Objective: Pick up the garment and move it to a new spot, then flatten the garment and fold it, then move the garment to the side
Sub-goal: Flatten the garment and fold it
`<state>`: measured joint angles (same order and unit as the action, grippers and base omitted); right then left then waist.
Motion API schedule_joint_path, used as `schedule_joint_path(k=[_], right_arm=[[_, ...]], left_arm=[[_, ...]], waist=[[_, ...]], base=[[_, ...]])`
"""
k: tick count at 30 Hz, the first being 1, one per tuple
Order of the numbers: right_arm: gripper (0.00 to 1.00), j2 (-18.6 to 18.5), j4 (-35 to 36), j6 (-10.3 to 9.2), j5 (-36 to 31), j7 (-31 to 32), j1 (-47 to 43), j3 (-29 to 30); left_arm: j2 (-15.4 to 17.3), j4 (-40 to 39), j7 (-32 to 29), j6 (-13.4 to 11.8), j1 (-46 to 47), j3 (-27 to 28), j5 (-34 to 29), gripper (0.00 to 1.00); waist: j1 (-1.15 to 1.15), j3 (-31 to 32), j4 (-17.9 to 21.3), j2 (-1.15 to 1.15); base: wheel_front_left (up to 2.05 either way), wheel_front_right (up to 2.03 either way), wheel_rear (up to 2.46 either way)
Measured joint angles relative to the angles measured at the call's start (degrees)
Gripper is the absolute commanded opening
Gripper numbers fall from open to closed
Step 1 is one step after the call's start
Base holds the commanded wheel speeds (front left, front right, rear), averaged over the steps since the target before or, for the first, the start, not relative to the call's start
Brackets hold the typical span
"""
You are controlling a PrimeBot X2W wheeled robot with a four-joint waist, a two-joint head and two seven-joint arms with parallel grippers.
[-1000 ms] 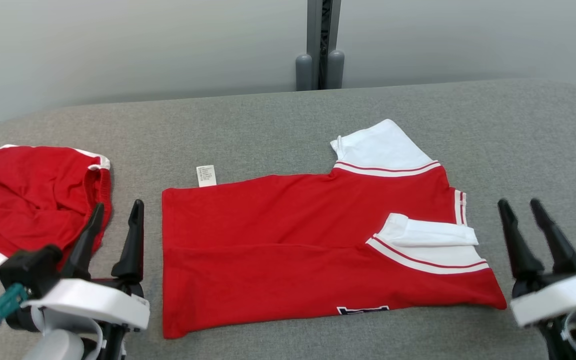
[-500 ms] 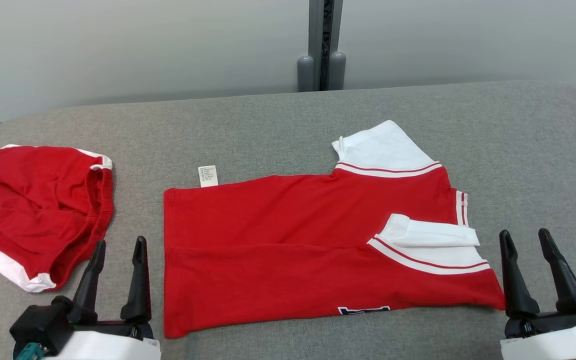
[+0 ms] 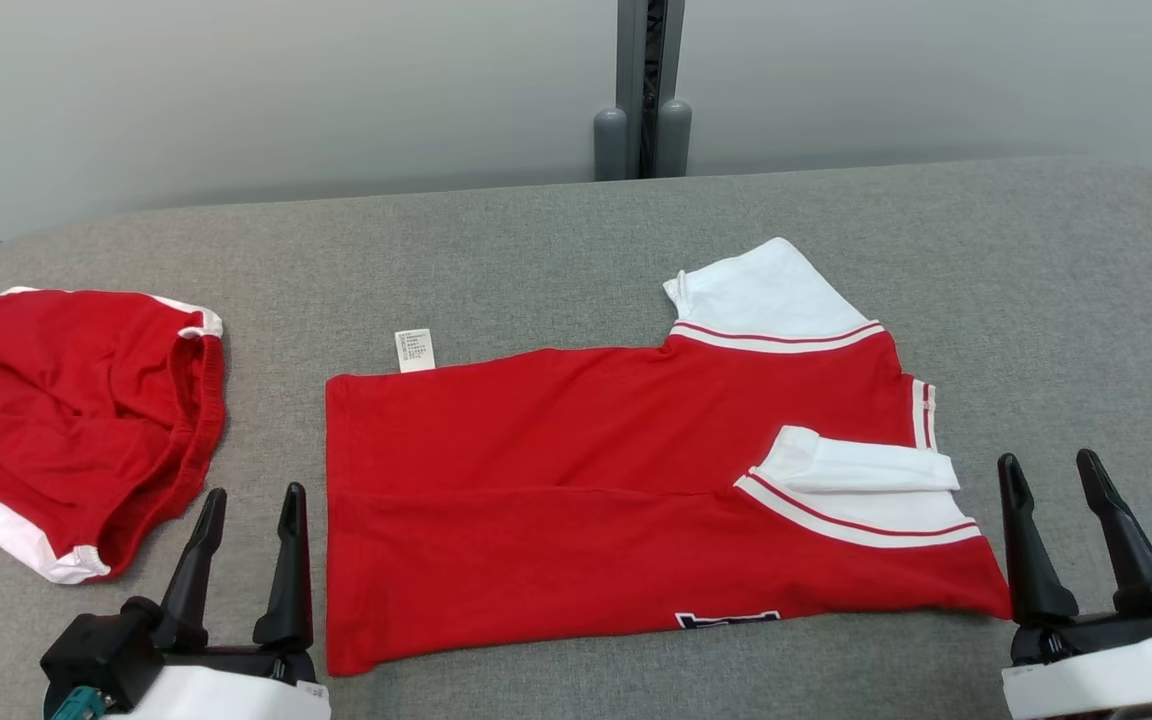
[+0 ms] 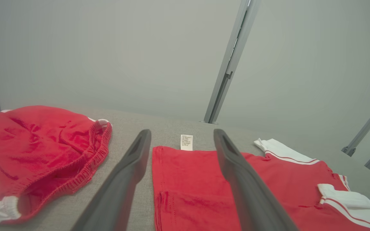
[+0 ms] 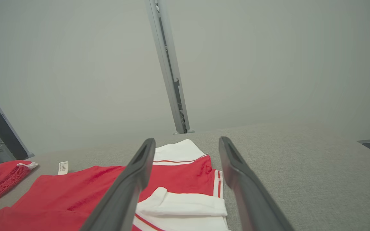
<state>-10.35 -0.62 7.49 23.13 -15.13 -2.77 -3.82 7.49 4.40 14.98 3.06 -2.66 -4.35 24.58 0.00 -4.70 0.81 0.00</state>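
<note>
The garment [image 3: 586, 480] is a red shirt with white sleeves. It lies flat on the grey table [image 3: 536, 250], folded lengthwise, with its hem and a white care label [image 3: 414, 350] to the left and its collar end to the right. My left gripper [image 3: 254, 492] stands open just left of the hem, near the front edge, touching nothing. My right gripper [image 3: 1047, 458] stands open just right of the folded sleeve, also empty. The left wrist view looks past the left gripper [image 4: 182, 132] at the hem of the garment [image 4: 198, 179]. The right wrist view shows the right gripper [image 5: 186, 140] above the sleeve end of the garment [image 5: 85, 186].
Red shorts [image 3: 66, 420] with white trim lie crumpled at the table's left end, also seen as the shorts [image 4: 37, 150] beside my left fingers. A grey post [image 3: 643, 90] stands behind the table's far edge against a pale wall. Bare grey table stretches behind and to the right of the shirt.
Both grippers have drawn back toward the near edge of the table, away from the shirt. The left one then shifted slightly right. The shirt and shorts have not moved.
</note>
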Motion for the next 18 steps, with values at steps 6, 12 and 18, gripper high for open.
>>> schedule_joint_path(k=[6,12,18], right_arm=[[1.0,-2.01,-2.96,0.0,1.56,2.92,4.34,-1.4],[1.0,-6.2,-6.94,0.0,4.78,6.31,13.67,-4.16],[1.0,-9.98,-11.78,0.0,8.66,8.01,23.13,-7.38]], left_arm=[[0.16,2.43,-0.68,1.72,3.09,-1.56,-0.79,1.0],[1.32,6.99,-5.81,3.04,11.16,-4.14,0.63,1.0],[2.75,16.18,-12.61,3.63,20.75,-5.08,2.91,1.0]], waist=[[0.0,-1.49,-0.29,0.0],[0.0,-4.7,-1.05,0.0],[0.0,-7.97,-2.32,0.0]], base=[[0.0,0.0,0.0],[0.0,0.0,0.0],[0.0,0.0,0.0]])
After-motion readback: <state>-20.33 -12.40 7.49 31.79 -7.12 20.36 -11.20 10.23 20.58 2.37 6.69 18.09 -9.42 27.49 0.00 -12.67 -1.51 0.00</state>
